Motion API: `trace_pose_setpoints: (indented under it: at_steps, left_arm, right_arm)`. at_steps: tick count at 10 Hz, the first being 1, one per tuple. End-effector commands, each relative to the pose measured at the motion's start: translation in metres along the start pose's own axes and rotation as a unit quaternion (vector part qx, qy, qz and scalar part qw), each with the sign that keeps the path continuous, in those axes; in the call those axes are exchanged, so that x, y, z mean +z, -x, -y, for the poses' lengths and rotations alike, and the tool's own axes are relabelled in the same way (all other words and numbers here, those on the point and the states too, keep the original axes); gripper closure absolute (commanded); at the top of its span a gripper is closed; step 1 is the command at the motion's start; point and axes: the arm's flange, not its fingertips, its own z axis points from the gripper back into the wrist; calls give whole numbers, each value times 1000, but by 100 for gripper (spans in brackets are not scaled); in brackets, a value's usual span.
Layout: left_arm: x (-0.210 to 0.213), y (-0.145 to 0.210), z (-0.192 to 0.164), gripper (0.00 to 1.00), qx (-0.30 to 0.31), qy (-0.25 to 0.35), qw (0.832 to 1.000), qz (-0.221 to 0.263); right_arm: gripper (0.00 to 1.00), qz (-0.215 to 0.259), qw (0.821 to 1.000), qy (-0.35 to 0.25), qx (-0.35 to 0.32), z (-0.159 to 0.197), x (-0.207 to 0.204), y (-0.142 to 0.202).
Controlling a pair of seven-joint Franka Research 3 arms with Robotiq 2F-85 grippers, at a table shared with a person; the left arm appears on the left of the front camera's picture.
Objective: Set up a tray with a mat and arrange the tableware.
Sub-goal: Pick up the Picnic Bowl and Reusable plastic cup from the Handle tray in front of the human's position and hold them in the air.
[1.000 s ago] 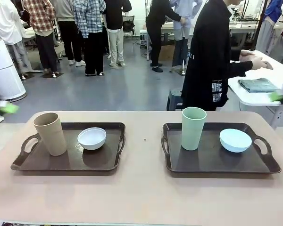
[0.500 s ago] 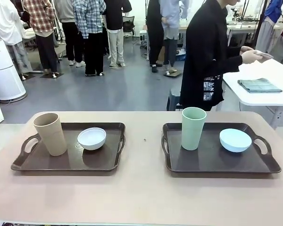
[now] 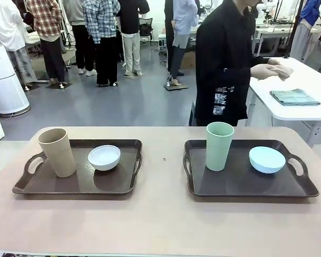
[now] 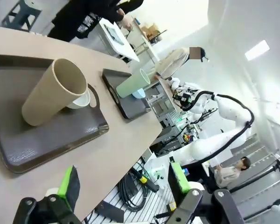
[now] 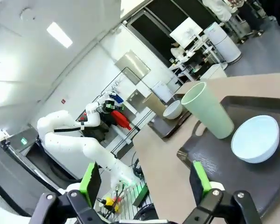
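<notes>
Both my tools have pulled back off the surface (image 3: 160,225) and nothing on it has moved. My left tool (image 4: 122,183) hangs off the near edge, its fingers spread wide with nothing between them. My right tool (image 5: 144,182) is the same: fingers apart, empty, looking in from the near right corner.

- **Left tray:** the left brown tray (image 3: 69,190) sits toward the surface's left edge. The tan cup (image 3: 57,152) stands upright at the tray's left end. The white bowl (image 3: 104,157) is just beside it, nearer the tray's far right corner.
- **Right tray:** the right brown tray (image 3: 246,193) sits toward the right edge. The pale green cup (image 3: 219,145) stands upright at its left end. The light blue bowl (image 3: 267,159) is toward its right end, apart from the cup.

The person (image 3: 224,64) has shifted along the far edge in the last second. Their hands (image 3: 273,69) are together over the white side table (image 3: 310,115), near a folded teal cloth (image 3: 294,97).

I see no mat in either tray; the tableware sits on bare tray floor. My guess is that the cloth is the mat and the person is about to fetch it. If so, the mat step isn't done, and the cups and bowls would have to come off first. My tools are still moving.
</notes>
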Motion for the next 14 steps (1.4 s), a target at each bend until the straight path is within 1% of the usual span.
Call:
trace_pose_setpoints:
  at_steps: [1, 2, 3, 4, 14]
  left_arm:
    - [-1, -4, 4, 0, 32, 9, 999, -32]
    - [6, -8, 3, 0, 46, 10, 997, -66]
    - [12, -14, 3, 0, 62, 0, 994, -92]
    - [-5, -1, 0, 0, 26, 11, 999, -32]
    - [-5, -1, 0, 0, 26, 11, 999, -32]
  right_arm:
    - [0, 33, 999, -24, -16, -8, -20, 2]
    - [0, 16, 999, -30, -5, -13, -15, 1]
    - [0, 14, 1000, -2, 0, -17, -10, 2]
    - [0, 6, 1000, -21, -7, -2, -17, 3]
    - [0, 6, 1000, -21, -7, -2, -17, 3]
